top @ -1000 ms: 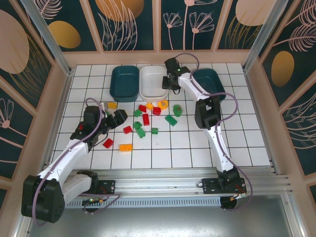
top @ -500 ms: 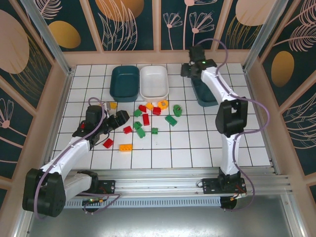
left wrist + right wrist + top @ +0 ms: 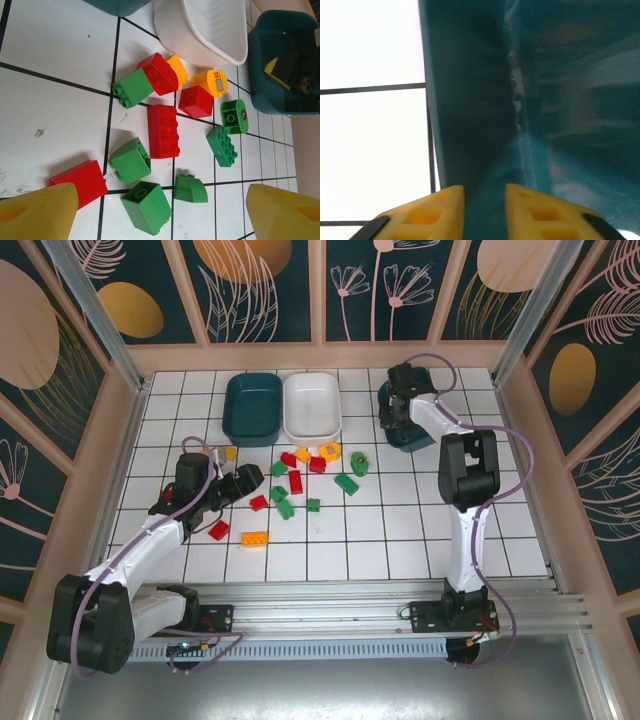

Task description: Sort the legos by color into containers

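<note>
Rt tool (image 3: 485,200) shifted from white tray (image 3: 312,405) to rt teal tray (image 3: 277,100); now narrow by its inner wall. Lt tool (image 3: 162,215) wide, nearer legos (image 3: 300,480). Red brick (image 3: 162,131) on desk (image 3: 400,540) just ahead, long axis along approach.

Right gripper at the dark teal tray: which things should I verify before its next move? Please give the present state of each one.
1. Right gripper placed on the right teal tray: ok, the tray wall sits beside the fingers.
2. Grip firm enough to move the tray: cannot tell.
3. Left gripper away from that tray: ok, it is open above the legos.
4. White tray free of legos: ok, none seen inside.
5. Legos sorted by color: not ok, red, green and yellow ones lie mixed on the table.
</note>
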